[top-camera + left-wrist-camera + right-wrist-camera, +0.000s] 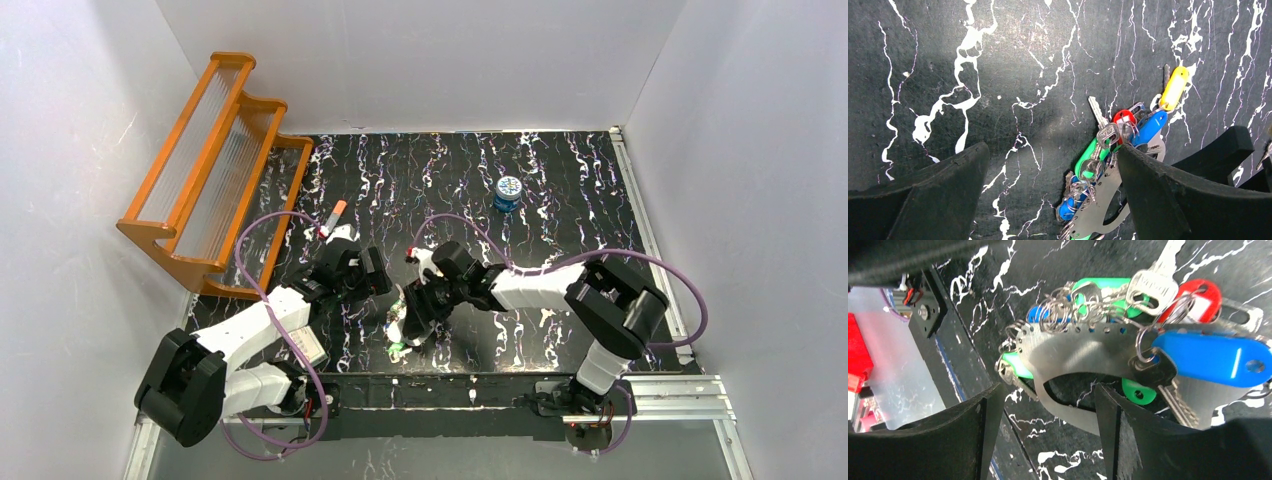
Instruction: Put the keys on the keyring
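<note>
The keys have blue, red and green plastic heads and lie in a bunch on the black marbled mat. Small wire rings tie several of them to holes in the keyring, a pale silvery flat oval band. My right gripper is open just above the mat, with the keyring's lower band lying between its fingers. In the left wrist view the keys and keyring lie beside the right finger of my open left gripper. A yellow-headed key lies at the far end. From above, the bunch sits between both grippers.
An orange wooden rack stands at the back left. An orange-tipped white tube lies just behind the left gripper. A small blue tin sits at the back right. The mat's near edge and a metal rail run just in front of the right gripper.
</note>
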